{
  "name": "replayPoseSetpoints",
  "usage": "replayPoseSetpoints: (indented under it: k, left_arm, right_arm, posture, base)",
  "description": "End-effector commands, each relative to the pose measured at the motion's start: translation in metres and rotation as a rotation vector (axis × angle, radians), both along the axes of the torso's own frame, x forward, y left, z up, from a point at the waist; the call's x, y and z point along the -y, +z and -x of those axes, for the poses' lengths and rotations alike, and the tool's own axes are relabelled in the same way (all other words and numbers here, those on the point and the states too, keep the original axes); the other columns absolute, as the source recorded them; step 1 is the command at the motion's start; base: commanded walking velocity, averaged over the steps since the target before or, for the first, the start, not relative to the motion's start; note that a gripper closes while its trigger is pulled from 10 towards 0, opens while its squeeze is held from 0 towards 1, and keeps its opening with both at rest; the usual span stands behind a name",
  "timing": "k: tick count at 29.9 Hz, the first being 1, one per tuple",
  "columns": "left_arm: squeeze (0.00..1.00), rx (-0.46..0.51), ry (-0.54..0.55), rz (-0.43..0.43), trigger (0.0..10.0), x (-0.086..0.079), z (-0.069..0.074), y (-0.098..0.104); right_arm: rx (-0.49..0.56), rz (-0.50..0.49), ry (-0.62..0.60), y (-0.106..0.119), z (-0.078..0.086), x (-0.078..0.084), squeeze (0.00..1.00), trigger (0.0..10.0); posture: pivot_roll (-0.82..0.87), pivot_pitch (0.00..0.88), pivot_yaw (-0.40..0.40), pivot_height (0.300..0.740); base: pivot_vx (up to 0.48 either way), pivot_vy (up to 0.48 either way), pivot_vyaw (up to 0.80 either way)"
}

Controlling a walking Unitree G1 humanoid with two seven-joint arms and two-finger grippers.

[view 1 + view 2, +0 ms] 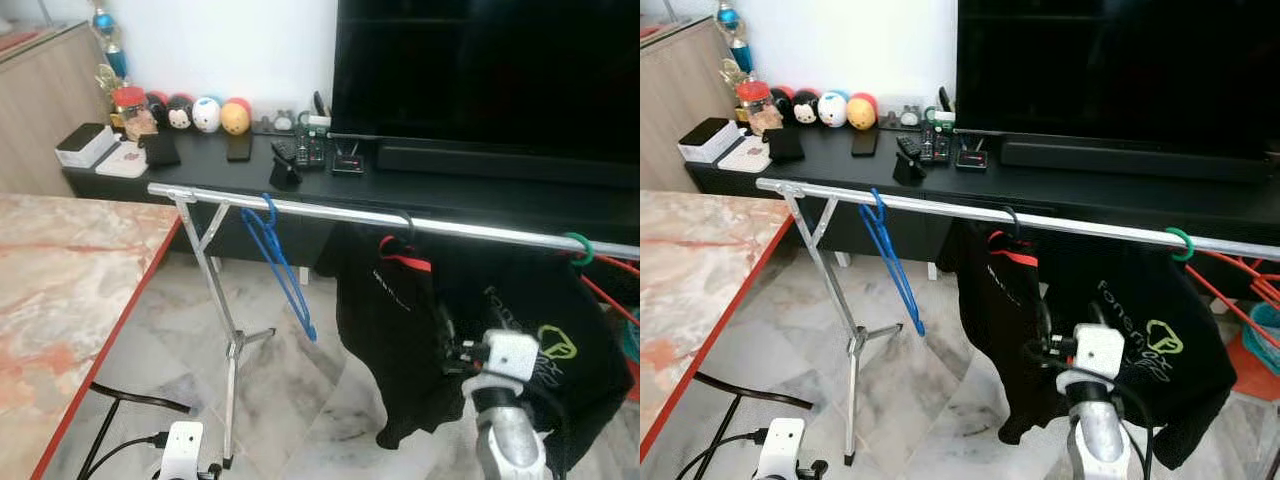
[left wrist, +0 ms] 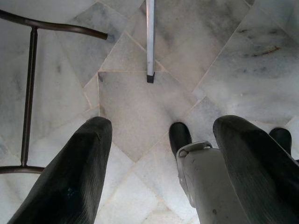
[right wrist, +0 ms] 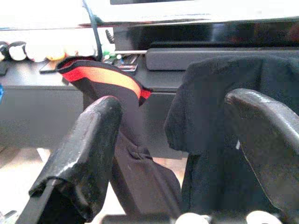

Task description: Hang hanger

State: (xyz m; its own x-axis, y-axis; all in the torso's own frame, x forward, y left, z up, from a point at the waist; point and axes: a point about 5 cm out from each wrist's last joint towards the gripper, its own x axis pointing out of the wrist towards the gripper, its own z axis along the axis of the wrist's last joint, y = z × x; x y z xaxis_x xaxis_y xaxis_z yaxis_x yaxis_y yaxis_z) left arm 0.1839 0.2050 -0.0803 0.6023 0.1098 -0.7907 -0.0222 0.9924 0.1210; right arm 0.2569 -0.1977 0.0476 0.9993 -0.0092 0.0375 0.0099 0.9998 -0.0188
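A silver clothes rail runs across in front of me. An empty blue hanger hangs near its left end. Further right hang a black garment with a red collar and a black T-shirt with a green logo, the latter on a green hook. My right arm is raised low in front of these clothes. My right gripper is open, holds nothing and faces the dark cloth. My left gripper hangs open over the marble floor, near the rack's foot.
A marble table with a red edge stands at my left. Behind the rail are a black TV console with remotes and round toys, and a large TV. Red hangers sit at the rail's right end. A dark metal frame lies on the floor.
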Motion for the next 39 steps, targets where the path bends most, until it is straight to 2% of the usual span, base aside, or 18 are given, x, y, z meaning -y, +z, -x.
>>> replayPoseSetpoints:
  k: [1,3,5,8,10,12,18,20,23,26,32,37,39]
  left_arm:
    - [0.0,-0.003,-0.011,-0.009,10.0,0.0,0.0,0.0]
    - [0.0,-0.002,-0.011,-0.008,10.0,0.0,0.0,0.0]
    - [0.0,0.002,-0.006,-0.005,10.0,0.0,-0.001,0.0]
    - [0.0,0.004,-0.005,-0.004,10.0,0.001,-0.002,0.001]
    - [0.0,0.004,0.001,-0.003,10.0,0.001,-0.002,0.001]
    - [0.0,0.002,0.004,-0.002,10.0,0.0,-0.001,0.0]
    - [0.0,0.0,0.005,0.0,10.0,0.001,0.0,0.0]
    - [0.0,0.003,0.005,0.002,10.0,0.002,-0.001,0.0]
    - [0.0,0.006,0.005,0.004,10.0,0.003,-0.001,0.0]
    - [0.0,0.009,0.007,0.004,10.0,0.003,-0.002,0.001]
    - [0.0,0.013,0.01,0.006,10.0,0.002,-0.002,0.001]
    - [0.0,0.013,0.002,0.008,10.0,0.003,-0.003,0.001]
    - [0.0,0.014,-0.002,0.007,10.0,0.004,-0.003,0.001]
  right_arm:
    - [-0.059,0.028,0.056,0.0,-0.01,-0.003,0.0,10.0]
    - [-0.068,0.03,0.077,0.002,-0.016,-0.004,0.0,10.0]
    - [-0.158,0.05,0.126,-0.003,-0.025,-0.006,0.0,10.0]
    - [-0.212,0.092,0.161,-0.006,-0.03,-0.007,0.0,10.0]
    - [-0.225,0.062,0.186,-0.003,-0.035,-0.008,0.0,10.0]
    - [-0.286,0.096,0.243,0.0,-0.045,-0.009,0.0,10.0]
    - [-0.394,0.118,0.311,-0.004,-0.055,-0.009,0.0,10.0]
    - [-0.404,0.117,0.296,-0.002,-0.06,-0.008,0.0,10.0]
    - [-0.401,0.08,0.282,0.003,-0.068,-0.009,0.0,10.0]
    - [-0.39,0.086,0.283,0.007,-0.073,-0.01,0.0,10.0]
    - [-0.261,0.047,0.227,0.024,-0.081,-0.008,0.0,10.0]
    - [-0.168,0.027,0.214,0.03,-0.077,-0.007,0.0,10.0]
    - [-0.105,0.002,0.2,0.029,-0.063,-0.005,0.0,10.0]
  posture:
    - [-0.05,0.0,0.0,0.74]
    - [-0.05,0.0,-0.001,0.74]
    - [-0.05,0.0,-0.001,0.74]
    - [-0.04,0.0,0.001,0.74]
    - [-0.04,0.0,0.0,0.74]
    - [-0.04,0.0,0.0,0.74]
    - [-0.04,0.0,0.002,0.74]
    - [-0.04,0.0,0.002,0.74]
    - [-0.03,0.0,0.0,0.74]
    - [-0.03,0.0,-0.002,0.74]
    - [-0.03,0.001,-0.007,0.74]
    - [-0.03,0.001,-0.008,0.74]
    - [-0.03,0.002,-0.008,0.74]
  base:
    - [0.0,0.0,0.0]
    - [0.0,0.0,0.0]
    - [0.0,0.0,0.0]
    - [0.0,0.0,0.0]
    - [0.0,0.0,0.0]
    - [0.0,0.0,0.0]
    - [0.0,0.0,0.0]
    - [0.0,0.0,0.0]
    - [0.0,0.0,0.0]
    - [0.0,0.0,0.0]
    - [0.0,0.0,0.0]
    - [0.0,0.0,0.0]
    - [0.0,0.0,0.0]
